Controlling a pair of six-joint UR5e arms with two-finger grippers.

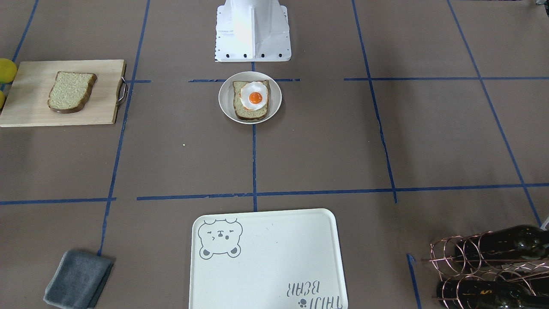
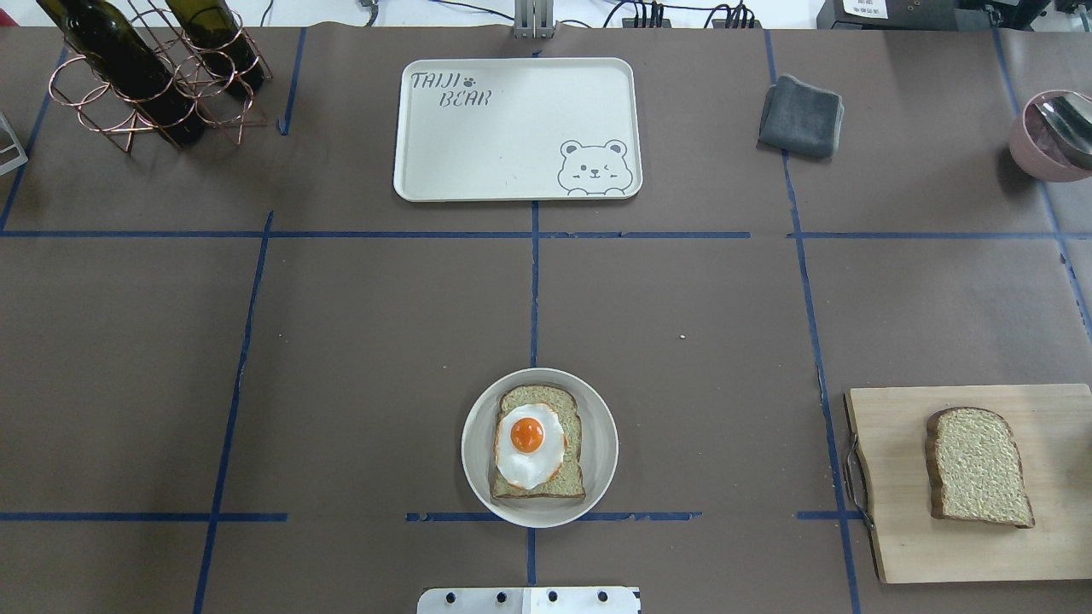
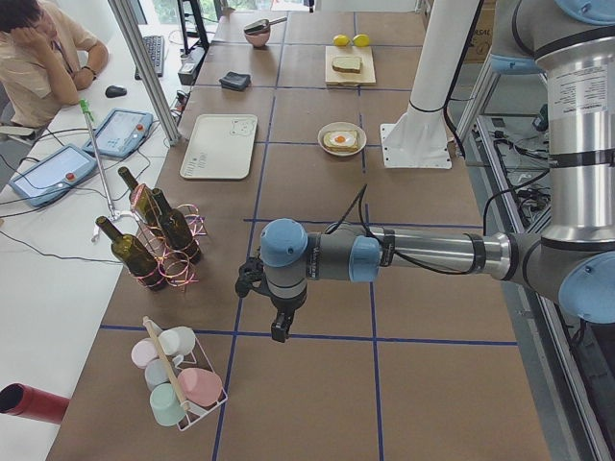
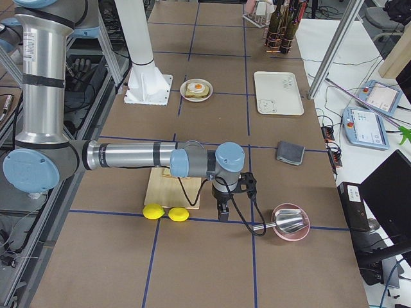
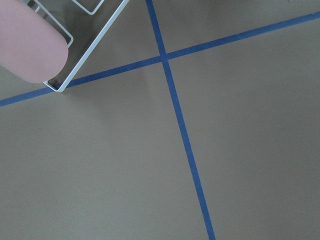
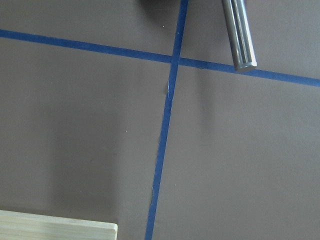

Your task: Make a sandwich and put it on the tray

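A slice of speckled bread lies on a small round white plate near the robot base, with a fried egg on top. A second slice lies on the pale wooden board at the right. The off-white bear tray sits at the far middle with nothing on it. My left gripper hangs over bare table far off to the left. My right gripper hangs beyond the board. Both show only in the side views, so I cannot tell whether they are open or shut.
A grey folded cloth lies to the right of the tray. Wine bottles in a copper rack stand at the far left. A pink bowl with a metal spoon is at the far right. Two lemons lie by the board. A rack of pastel cups stands near the left gripper.
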